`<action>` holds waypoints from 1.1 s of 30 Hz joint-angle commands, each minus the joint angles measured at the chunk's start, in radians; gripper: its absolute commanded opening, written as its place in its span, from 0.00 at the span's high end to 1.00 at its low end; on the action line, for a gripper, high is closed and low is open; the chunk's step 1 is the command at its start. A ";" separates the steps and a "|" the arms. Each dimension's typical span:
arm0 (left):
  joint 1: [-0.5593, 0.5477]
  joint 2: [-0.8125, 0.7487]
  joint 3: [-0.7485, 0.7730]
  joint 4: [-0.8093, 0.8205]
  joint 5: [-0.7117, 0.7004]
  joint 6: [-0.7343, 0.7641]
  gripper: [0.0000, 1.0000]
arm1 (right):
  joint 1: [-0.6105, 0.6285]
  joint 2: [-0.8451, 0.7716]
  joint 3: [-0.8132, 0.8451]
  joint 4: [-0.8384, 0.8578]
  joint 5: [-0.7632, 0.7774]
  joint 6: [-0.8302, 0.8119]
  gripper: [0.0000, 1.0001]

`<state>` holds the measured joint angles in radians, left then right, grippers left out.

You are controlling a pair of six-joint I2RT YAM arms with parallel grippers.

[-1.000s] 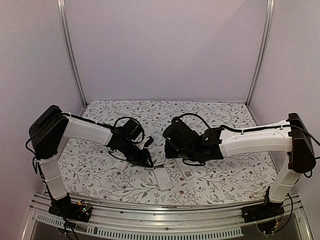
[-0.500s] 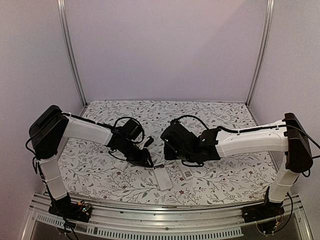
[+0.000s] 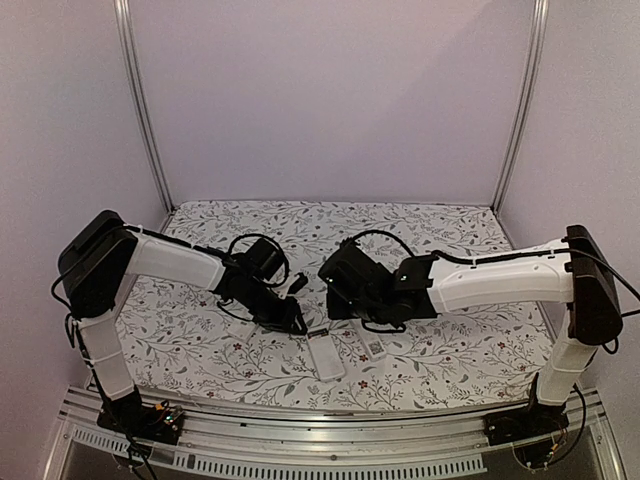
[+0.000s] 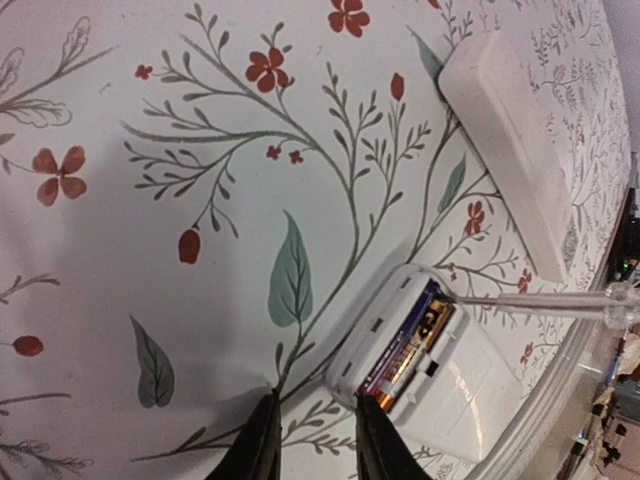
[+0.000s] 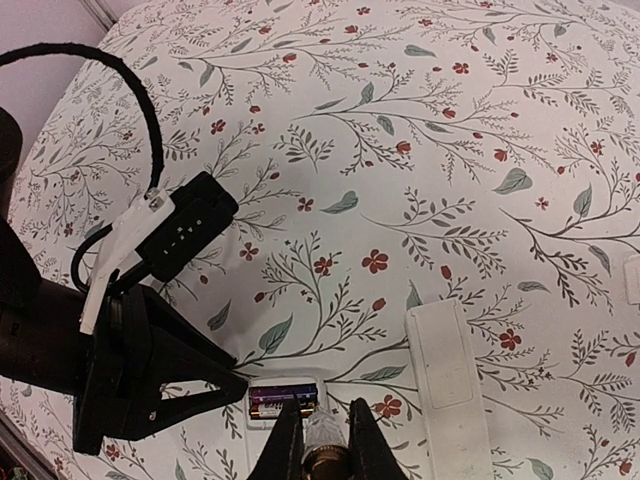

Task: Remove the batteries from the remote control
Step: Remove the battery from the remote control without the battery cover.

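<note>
— Here's the remote (image 3: 323, 355), flat on the bench (image 3: 190, 345) between the two arms. Its battery bay is open and facing up at the far end. The batteries (image 4: 405, 350) are in the bay, not out yet.

— And the right hand (image 5: 323, 412) is clamped tight on a thin tool (image 4: 530, 302), with the tip poking at one end of the cells.

— Left hand (image 4: 317, 400)?

— Its fingers are a narrow gap apart with nothing between them, tips down at the bench right by the remote's open end. One finger may be touching the casing corner, but I can't be sure.

— So this looks like a prying step. How do you do it well?

— Work the tip under the end of the cell and lever up gently. Let the left hand brace the casing so it doesn't skid. With too much force a cell could pop out and roll away.

— Orientation?

— The remote's long axis runs far to near, leaning slightly right at the near end. The cells seem to lie crosswise to it, along the short end. The tool tip is at the end of the cells nearer a long white piece (image 4: 505, 150), which lies close by but apart from the remote.
</note>
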<state>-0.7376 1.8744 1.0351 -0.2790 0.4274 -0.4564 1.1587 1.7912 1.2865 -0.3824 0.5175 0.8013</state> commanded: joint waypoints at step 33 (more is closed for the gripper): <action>-0.028 0.047 0.003 0.008 0.016 0.004 0.80 | -0.152 -0.159 -0.368 0.406 -0.386 0.277 1.00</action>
<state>-0.7471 1.8793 1.0355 -0.2691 0.4484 -0.4568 1.0039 1.6413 0.9672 -0.0555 0.2516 1.0359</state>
